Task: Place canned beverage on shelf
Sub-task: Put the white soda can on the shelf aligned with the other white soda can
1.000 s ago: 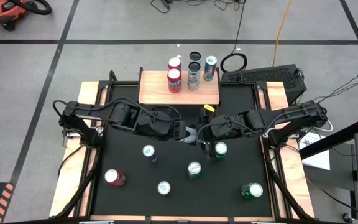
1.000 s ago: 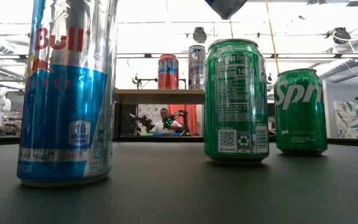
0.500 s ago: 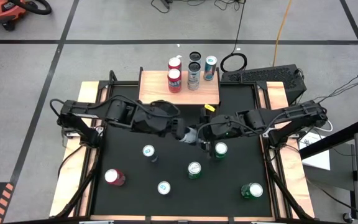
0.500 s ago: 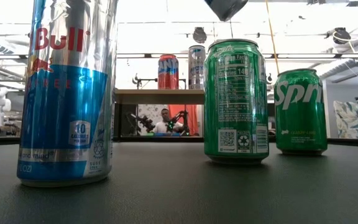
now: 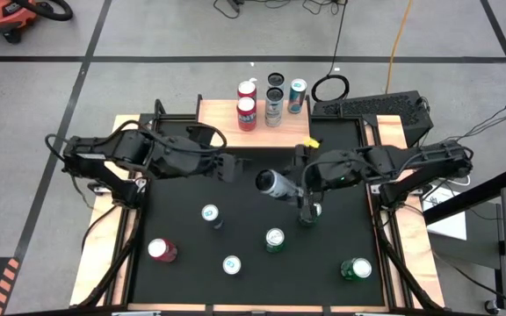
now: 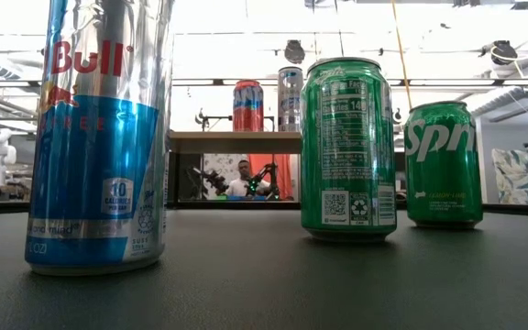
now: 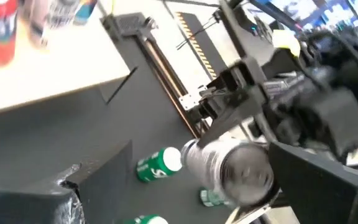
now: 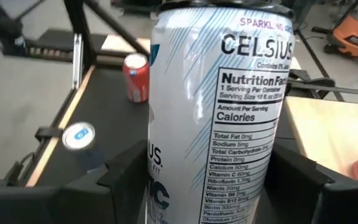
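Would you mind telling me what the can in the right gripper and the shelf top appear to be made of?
The can held in the right gripper looks like thin aluminium, with a glossy white printed wrap and a dark end in the left wrist view. The shelf top looks like light wood, matte and pale tan; whether it is solid or veneer cannot be told.

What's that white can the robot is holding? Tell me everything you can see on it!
The white can is tall, slim and looks like shiny metal. It says CELSIUS in dark letters, with pale blue stripes and a nutrition facts label. The right gripper clamps it between its dark jaws. From above, the can lies tilted on its side in the air over the black table, its dark end pointing toward the left arm. Nothing else touches it.
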Tool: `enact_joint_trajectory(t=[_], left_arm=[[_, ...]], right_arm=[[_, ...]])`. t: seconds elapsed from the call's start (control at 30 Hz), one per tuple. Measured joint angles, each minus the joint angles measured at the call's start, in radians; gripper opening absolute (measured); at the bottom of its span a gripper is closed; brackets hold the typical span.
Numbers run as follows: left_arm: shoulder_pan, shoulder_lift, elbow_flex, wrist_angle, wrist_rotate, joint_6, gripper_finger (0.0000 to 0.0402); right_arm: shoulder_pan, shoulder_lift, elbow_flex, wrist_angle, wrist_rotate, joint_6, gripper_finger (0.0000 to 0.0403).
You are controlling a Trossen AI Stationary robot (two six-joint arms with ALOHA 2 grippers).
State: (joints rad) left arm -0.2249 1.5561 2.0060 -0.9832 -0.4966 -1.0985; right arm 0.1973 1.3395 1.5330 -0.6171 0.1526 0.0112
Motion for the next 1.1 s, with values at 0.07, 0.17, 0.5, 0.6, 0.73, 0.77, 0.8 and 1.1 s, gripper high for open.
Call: enact_joint_trajectory(t=[0.07, 0.17, 0.5, 0.6, 0.73, 0.77, 0.8, 1.1], left_arm=[[0.0, -0.003, 0.0, 0.039, -0.006, 0.07, 0.0377], [0.002, -0.014, 0.0, 0.091, -0.015, 0.189, 0.0377], [0.067, -0.018, 0.0, 0.34, -0.108, 0.685, 0.0377], [0.077, -0.018, 0.0, 0.408, -0.108, 0.893, 0.0377], [0.076, -0.026, 0.0, 0.425, -0.127, 0.924, 0.0377], [0.076, -0.032, 0.0, 0.415, -0.129, 0.9, 0.0377], [0.076, -0.037, 0.0, 0.415, -0.127, 0.873, 0.0377], [0.08, -0.084, 0.0, 0.349, -0.052, 0.834, 0.0377]], right_arm=[[-0.016, -0.021, 0.0, 0.011, 0.001, 0.014, 0.0251], [-0.044, -0.049, 0.0, 0.033, 0.002, 0.045, 0.0251], [-0.152, -0.084, 0.001, 0.224, 0.0, 0.193, 0.0251], [-0.169, -0.085, 0.001, 0.266, 0.0, 0.195, 0.0251], [-0.181, -0.085, 0.001, 0.29, 0.001, 0.195, 0.0251], [-0.183, -0.085, 0.001, 0.294, 0.001, 0.195, 0.0251], [-0.184, -0.085, 0.001, 0.299, 0.002, 0.197, 0.0251], [-0.184, -0.078, -0.018, 0.333, 0.009, 0.233, 0.0251]])
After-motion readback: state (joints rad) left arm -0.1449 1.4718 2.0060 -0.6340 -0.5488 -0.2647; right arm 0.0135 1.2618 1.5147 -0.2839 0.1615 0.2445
